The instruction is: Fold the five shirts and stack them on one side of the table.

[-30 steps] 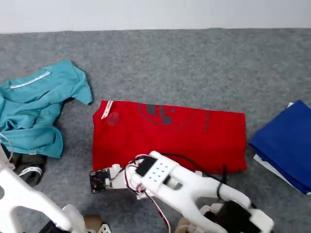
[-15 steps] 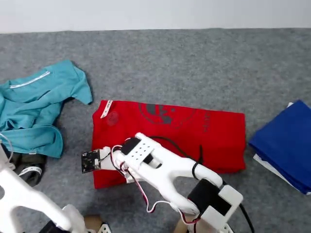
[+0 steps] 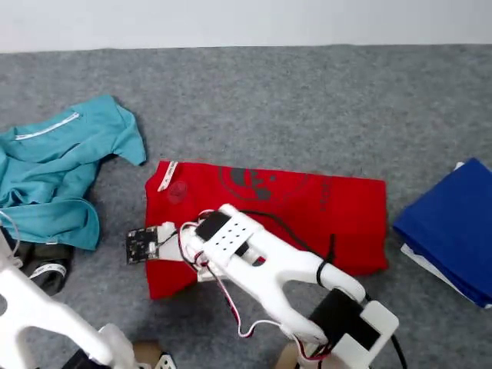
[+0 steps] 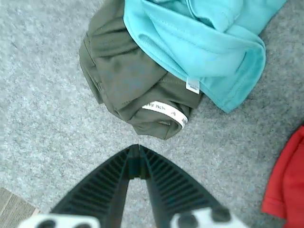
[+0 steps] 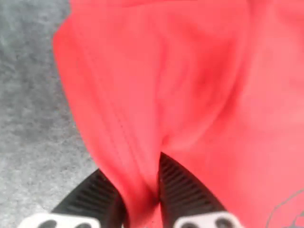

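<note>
High view: a red shirt (image 3: pixel 323 207), folded to a rectangle, lies at the middle of the grey table (image 3: pixel 307 100). The right arm (image 3: pixel 261 261) extends over the shirt's near corner, on the side toward the teal shirt (image 3: pixel 54 177).

Right wrist view: the right end effector (image 5: pixel 142 190) is narrowed onto a raised fold of the red fabric, which is pinched in the gap between its two fingers.

The teal shirt lies crumpled at one side of the table and partly covers a dark olive shirt (image 4: pixel 128 80). A folded blue shirt (image 3: pixel 453 223) rests at the opposite edge, on a pale layer (image 3: pixel 421 260).

Left wrist view: the left end effector (image 4: pixel 138 159) hovers above bare table just beside the dark olive shirt, its fingers pressed together with the tips touching.
</note>
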Action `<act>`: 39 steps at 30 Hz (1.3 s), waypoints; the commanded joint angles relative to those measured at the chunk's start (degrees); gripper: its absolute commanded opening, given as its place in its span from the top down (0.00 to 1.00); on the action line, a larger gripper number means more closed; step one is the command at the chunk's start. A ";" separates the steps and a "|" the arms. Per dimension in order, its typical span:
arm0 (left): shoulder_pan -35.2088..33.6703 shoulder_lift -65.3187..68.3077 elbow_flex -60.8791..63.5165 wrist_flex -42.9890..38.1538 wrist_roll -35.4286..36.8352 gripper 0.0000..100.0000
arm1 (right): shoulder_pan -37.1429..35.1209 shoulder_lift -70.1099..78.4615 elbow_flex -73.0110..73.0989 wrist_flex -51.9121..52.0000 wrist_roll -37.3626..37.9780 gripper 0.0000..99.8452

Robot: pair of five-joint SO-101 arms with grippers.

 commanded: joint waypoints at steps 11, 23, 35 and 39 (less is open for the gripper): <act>-0.09 -1.32 -0.22 -1.93 -0.44 1.00 | 11.65 9.54 -18.64 0.31 0.62 0.99; -0.09 -1.32 -0.13 -1.76 -0.44 1.00 | 14.46 29.32 -45.89 14.20 -1.05 0.99; -0.09 -1.32 -0.13 -1.76 -1.49 1.00 | 17.71 32.75 -54.59 19.47 -13.63 0.75; -0.09 -1.32 -0.13 -1.85 -3.25 1.00 | 17.80 31.52 -54.77 22.55 -13.63 0.75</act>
